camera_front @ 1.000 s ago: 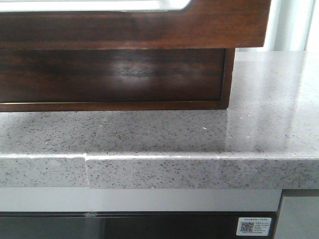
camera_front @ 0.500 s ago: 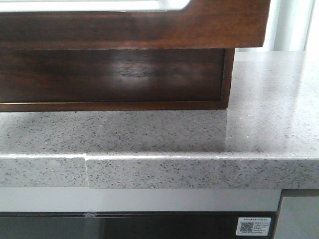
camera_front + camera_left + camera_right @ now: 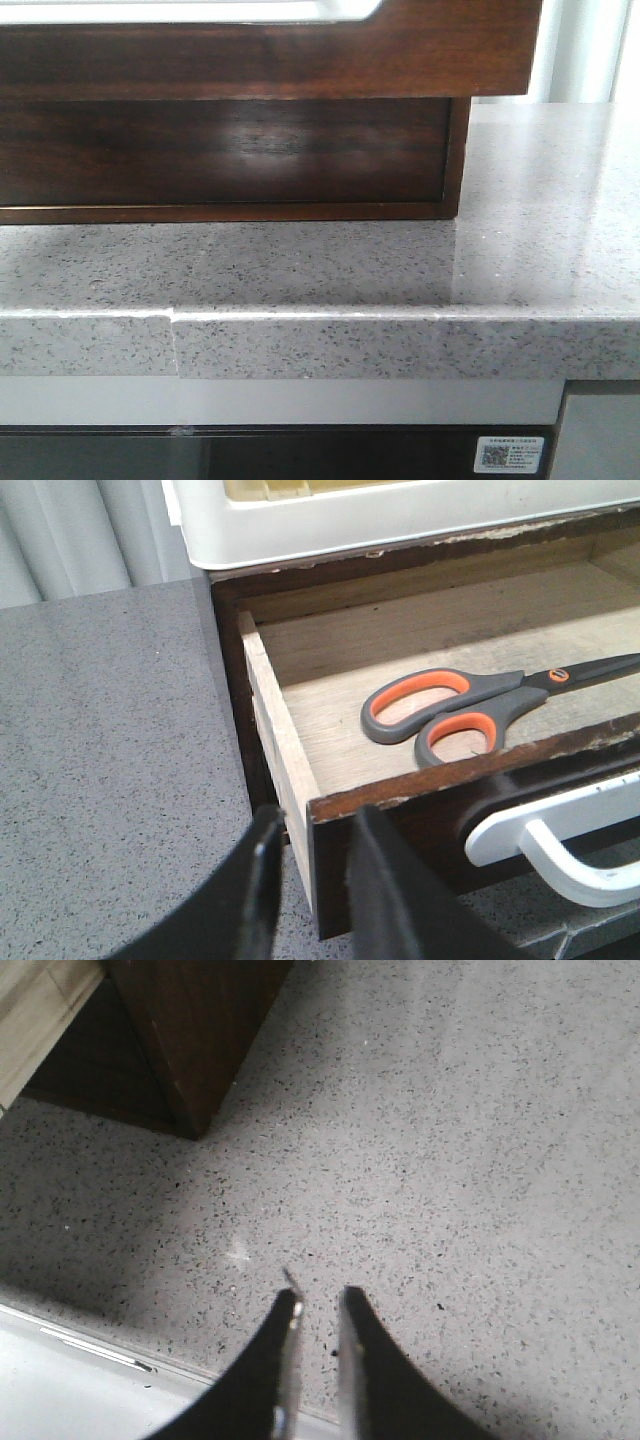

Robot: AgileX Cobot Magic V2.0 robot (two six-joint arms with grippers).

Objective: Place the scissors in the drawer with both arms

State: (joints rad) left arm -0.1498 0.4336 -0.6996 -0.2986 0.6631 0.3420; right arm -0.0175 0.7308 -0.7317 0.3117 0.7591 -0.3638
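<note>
scissors [image 3: 470, 708]: orange-and-grey handled, lying flat on the pale wooden floor of the pulled-out drawer, right of centre in the left wrist frame; handles toward the middle, blades running off to the right edge.
drawer [image 3: 400, 810]: dark brown glossy front with a white handle [image 3: 545, 845] at lower right of the left wrist frame; in the front frame its front [image 3: 300, 55] fills the top, overhanging the cabinet body.
left pincer [image 3: 308, 865]: at the bottom centre of the left wrist frame, fingers slightly apart and straddling the drawer's front corner where the pale side wall meets the dark front; whether they press it, i cannot tell. the scissors lie up and to the right of it, apart, inside the drawer.
right pincer [image 3: 318, 1345]: bottom centre of the right wrist frame, fingers nearly together with a thin gap, grasping nothing, over the speckled grey countertop [image 3: 480, 1160].
cabinet corner [image 3: 190, 1050]: dark wood, upper left of the right wrist frame.
</note>
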